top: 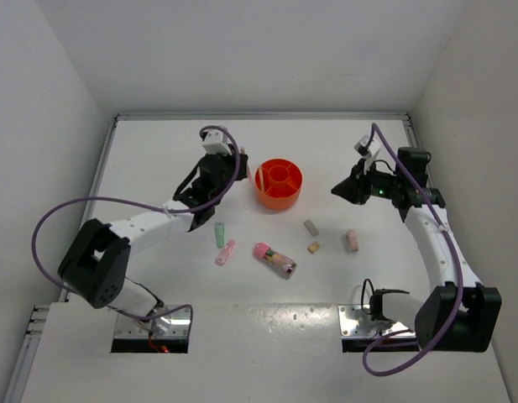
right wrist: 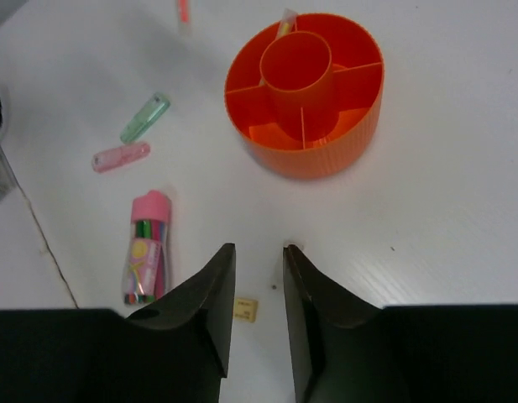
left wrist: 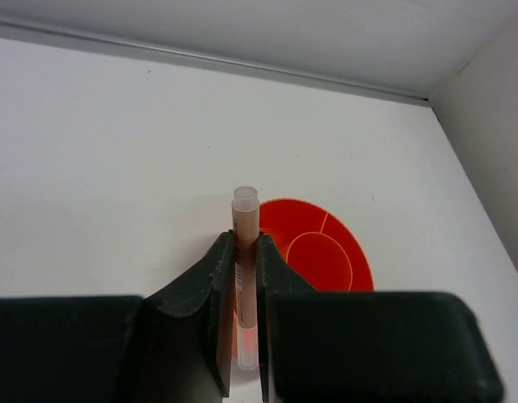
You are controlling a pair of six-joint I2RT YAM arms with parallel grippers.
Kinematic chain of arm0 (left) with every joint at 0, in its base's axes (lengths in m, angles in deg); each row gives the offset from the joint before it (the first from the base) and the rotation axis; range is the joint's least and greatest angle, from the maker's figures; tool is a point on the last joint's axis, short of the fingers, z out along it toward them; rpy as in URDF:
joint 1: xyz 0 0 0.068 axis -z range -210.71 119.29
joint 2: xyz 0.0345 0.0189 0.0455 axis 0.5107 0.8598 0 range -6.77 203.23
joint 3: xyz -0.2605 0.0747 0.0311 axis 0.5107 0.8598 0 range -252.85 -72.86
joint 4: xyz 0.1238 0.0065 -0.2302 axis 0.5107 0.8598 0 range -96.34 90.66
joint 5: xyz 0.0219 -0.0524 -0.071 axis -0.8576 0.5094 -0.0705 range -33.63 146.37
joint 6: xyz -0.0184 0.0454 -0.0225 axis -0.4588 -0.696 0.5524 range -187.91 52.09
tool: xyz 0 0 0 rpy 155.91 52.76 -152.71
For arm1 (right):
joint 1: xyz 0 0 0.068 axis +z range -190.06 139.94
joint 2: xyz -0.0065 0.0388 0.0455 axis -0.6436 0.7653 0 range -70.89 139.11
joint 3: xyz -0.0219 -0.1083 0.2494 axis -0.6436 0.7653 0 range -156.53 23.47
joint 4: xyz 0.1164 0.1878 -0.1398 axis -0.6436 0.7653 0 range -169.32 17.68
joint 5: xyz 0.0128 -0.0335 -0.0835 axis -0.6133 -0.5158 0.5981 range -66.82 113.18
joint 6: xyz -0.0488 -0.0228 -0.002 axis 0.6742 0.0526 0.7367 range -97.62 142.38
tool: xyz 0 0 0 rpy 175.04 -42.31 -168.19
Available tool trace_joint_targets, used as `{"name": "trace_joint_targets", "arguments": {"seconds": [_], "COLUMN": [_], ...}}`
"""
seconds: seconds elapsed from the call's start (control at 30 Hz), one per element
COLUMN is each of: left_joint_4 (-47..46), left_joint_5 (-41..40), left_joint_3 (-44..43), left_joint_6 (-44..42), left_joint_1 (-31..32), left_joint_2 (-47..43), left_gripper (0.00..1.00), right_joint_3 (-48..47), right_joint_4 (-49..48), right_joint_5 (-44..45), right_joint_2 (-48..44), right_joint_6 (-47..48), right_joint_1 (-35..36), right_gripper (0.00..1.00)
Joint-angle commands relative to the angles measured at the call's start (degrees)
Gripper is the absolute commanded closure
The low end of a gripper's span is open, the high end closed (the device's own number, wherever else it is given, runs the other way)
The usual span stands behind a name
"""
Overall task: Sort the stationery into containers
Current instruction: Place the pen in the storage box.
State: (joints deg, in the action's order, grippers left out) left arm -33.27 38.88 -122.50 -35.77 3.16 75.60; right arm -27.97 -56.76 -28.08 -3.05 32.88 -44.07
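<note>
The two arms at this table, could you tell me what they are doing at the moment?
They are sorting stationery into the orange organiser. The left gripper is shut on a cream stick and holds it just beside the organiser, not yet dropped in. The right gripper is nearly shut and empty, hovering over the table near a small tan cube. A green eraser, a pink eraser and a pink-capped clear tube lie loose on the table.

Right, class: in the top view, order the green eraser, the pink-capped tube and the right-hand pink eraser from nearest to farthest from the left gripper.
1. The green eraser, just this side of the left gripper.
2. The pink-capped tube, centre front.
3. The right-hand pink eraser, far right.
</note>
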Motion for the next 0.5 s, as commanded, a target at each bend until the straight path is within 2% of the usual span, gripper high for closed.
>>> {"name": "trace_joint_targets", "arguments": {"seconds": [0.0, 0.17, 0.47], "left_joint_4": [-9.0, -9.8, -9.1], "left_joint_5": [-5.4, -7.8, -11.2], "left_joint_3": [-5.5, -8.7, -10.6], "left_joint_6": [-2.5, -3.8, -7.7], "left_joint_1": [2.3, 4.3, 6.4], "left_joint_2": [2.5, 9.6, 16.0], "left_gripper": [1.00, 1.00, 1.00], "right_joint_3": [2.5, 2.0, 2.5], "right_joint_4": [-6.7, -6.1, -6.7], "right_joint_5": [-4.7, -4.7, -4.7], "right_joint_2": [-4.4, -5.6, -5.6], "right_joint_6": [3.2, 4.8, 4.8], "right_joint_1": [-0.2, -0.2, -0.7], "right_gripper": [0.99, 1.00, 1.00]}}
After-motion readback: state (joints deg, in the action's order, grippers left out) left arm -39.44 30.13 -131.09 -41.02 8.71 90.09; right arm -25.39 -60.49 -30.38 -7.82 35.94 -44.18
